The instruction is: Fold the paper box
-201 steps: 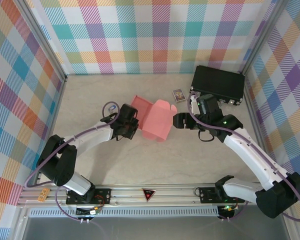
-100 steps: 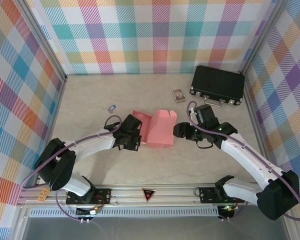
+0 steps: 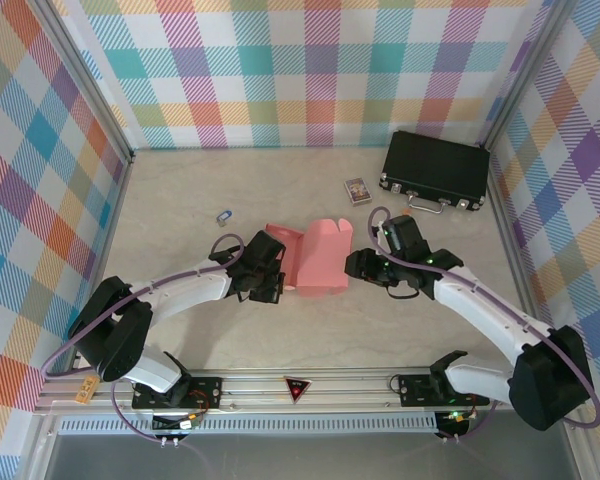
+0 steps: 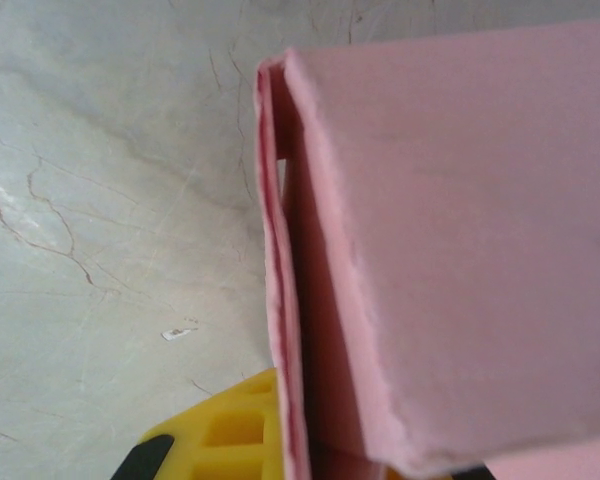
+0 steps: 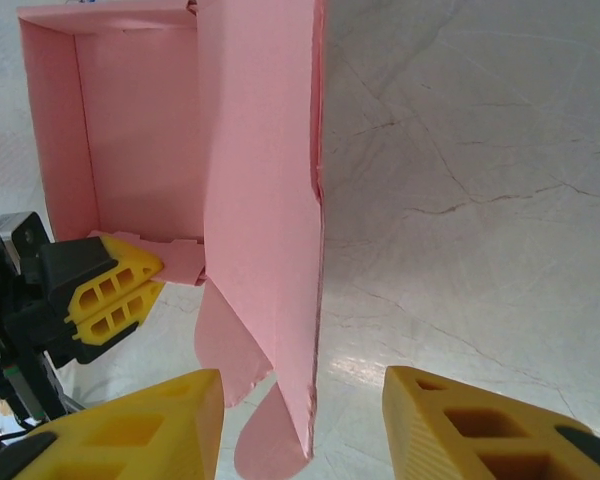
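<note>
Salmon-pink paper box (image 3: pixel 320 255): upright lid edge stands between right gripper's (image 5: pixel 302 395) spread jaws, untouched; left gripper (image 5: pixel 140 285) clenched on near flap.

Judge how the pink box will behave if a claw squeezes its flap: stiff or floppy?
Probably floppy: the box is thin sheet with curling tabs. Likely light: it is hollow and open. Pushed, it may bend rather than slide, since the left claw pinches one flap.

Pale marbled worktop boxed in by plaid walls

Pastel checked walls (image 3: pixel 280 70) stand left, far and right of the veined worktop (image 3: pixel 180 190); an aluminium rail (image 3: pixel 250 385) lines its near edge.
</note>
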Available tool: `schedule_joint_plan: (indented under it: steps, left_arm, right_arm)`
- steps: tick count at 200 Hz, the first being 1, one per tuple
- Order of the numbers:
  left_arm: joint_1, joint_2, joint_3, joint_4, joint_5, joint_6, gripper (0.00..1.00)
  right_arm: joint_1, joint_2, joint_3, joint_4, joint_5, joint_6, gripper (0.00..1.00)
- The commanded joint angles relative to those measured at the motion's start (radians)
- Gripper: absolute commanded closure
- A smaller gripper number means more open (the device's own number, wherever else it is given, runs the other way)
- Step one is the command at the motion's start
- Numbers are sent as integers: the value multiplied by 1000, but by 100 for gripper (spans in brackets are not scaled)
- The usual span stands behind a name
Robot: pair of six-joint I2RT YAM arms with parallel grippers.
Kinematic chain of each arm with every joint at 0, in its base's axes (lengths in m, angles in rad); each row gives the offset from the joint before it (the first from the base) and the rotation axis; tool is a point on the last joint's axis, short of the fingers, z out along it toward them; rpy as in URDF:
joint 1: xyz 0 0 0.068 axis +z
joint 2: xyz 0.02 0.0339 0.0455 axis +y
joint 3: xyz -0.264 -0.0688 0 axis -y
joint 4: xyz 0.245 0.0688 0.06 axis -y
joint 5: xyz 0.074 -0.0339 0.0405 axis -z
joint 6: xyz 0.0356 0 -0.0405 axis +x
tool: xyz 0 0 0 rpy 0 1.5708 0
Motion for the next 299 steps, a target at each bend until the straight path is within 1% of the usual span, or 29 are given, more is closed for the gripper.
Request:
schedule_joint_plan:
  steps: [1, 17, 34, 66, 130, 146, 148, 157, 172, 188, 191, 201, 208, 228, 248, 277, 299]
  left_arm:
    - [-8, -12, -21, 19, 22, -19, 100]
    - [-9, -11, -24, 21, 23, -22, 100]
    - [-8, -10, -29, 30, 27, -26, 100]
    - [-8, -7, -30, 33, 35, -27, 100]
    - [-9, 7, -41, 53, 47, -35, 100]
    - [-10, 15, -44, 53, 50, -35, 88]
    - [-11, 16, -43, 78, 53, -35, 87]
    - [-11, 19, -42, 87, 54, -34, 74]
    - [-11, 23, -36, 84, 51, -26, 58]
    - [-11, 28, -17, 70, 39, 2, 43]
    - [-11, 30, -12, 39, 36, 9, 40]
    - [-12, 33, 4, 16, 27, 34, 31]
    - [-12, 35, 13, 4, 21, 51, 26]
    - [-12, 36, 39, -21, -1, 95, 17]
    - [-12, 30, 58, -34, -28, 143, 4]
    - [-12, 6, 79, -38, -84, 242, 1]
    - [-12, -22, 103, -96, -151, 317, 0]
  right_arm:
    - [-8, 26, -14, 64, -9, 30, 56]
    - [-8, 39, -23, 104, -22, 34, 57]
    - [-6, 60, -21, 122, -25, 39, 62]
    - [-9, 81, -17, 138, -30, 44, 74]
    - [-9, 77, -1, 109, -18, 27, 91]
    - [-8, 75, 11, 82, -1, 19, 95]
    - [-9, 74, 14, 80, 1, 17, 96]
    - [-9, 76, 23, 63, 6, 10, 97]
    - [-9, 75, 37, 38, 18, 4, 98]
    - [-8, 74, 52, 16, 28, -2, 100]
    - [-8, 73, 55, 12, 30, -3, 100]
    - [-8, 70, 64, 1, 36, -6, 100]
    - [-7, 69, 69, -6, 40, -7, 100]
    - [-8, 69, 89, -30, 54, -13, 100]
    - [-8, 73, 115, -63, 79, -28, 99]
    - [-8, 98, 171, -131, 128, -69, 99]
    - [-9, 129, 229, -194, 172, -113, 99]
